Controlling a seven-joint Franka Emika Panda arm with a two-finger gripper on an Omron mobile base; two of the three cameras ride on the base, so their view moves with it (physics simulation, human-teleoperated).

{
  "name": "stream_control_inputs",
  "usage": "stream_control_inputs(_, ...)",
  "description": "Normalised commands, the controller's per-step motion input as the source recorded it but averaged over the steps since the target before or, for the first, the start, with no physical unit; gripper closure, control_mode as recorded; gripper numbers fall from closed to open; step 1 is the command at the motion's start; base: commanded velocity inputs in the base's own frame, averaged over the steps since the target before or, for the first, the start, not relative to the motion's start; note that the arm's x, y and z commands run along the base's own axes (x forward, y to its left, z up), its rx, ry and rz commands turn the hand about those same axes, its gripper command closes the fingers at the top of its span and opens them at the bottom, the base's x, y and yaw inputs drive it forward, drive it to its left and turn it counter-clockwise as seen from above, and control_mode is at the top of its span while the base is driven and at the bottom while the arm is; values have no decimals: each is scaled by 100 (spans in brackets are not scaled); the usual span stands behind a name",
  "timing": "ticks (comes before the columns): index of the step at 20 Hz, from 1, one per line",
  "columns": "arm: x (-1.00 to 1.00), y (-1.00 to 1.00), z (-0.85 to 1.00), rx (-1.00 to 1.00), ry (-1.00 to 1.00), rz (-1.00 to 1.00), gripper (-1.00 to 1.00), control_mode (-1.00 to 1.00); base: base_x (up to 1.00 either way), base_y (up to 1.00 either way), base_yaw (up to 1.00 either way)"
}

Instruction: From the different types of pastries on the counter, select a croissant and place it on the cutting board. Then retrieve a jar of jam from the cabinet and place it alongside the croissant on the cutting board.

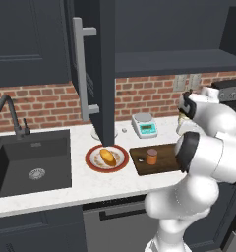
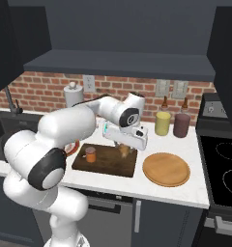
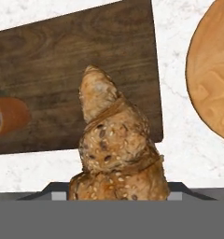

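My gripper (image 2: 123, 148) is shut on the croissant (image 3: 114, 144), a brown seeded, ridged pastry held a little above the right part of the dark wooden cutting board (image 2: 108, 166). In the hand view the croissant points up over the cutting board (image 3: 62, 70). The orange-brown jar of jam (image 2: 91, 154) stands upright on the board's left part, also visible as the jar (image 1: 152, 156). A golden bun (image 1: 108, 157) lies on a red-rimmed plate (image 1: 93, 165) on the white counter (image 1: 90, 184). The cabinet door (image 1: 107, 74) with its grey bar handle (image 1: 79, 69) stands open.
A round tan wooden plate (image 2: 166, 169) lies right of the board. A yellow bottle (image 2: 162, 123) and a maroon bottle (image 2: 181, 125) stand by the brick wall. A kitchen scale (image 1: 144, 125) sits behind the board. The black sink (image 1: 31, 162) is at the left, the stove (image 2: 224, 169) at the right.
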Motion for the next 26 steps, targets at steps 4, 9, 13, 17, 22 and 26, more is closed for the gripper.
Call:
stream_control_inputs(4, 3, 38, -1, 0, 0, 0, 100, -100, 0, 0, 0)
stream_control_inputs(9, 63, 5, -1, -1, 0, -2, 100, -100, 0, 0, 0)
stream_control_inputs(13, 74, -1, 0, 0, 0, 0, 100, -100, 0, 0, 0)
stream_control_inputs(17, 2, 1, -3, 0, 2, 0, 100, -100, 0, 0, 0)
stream_control_inputs(22, -1, 0, -72, -3, 12, -6, 100, -100, 0, 0, 0)
stream_control_inputs(26, -4, 8, -71, -6, 12, -7, 100, -100, 0, 0, 0)
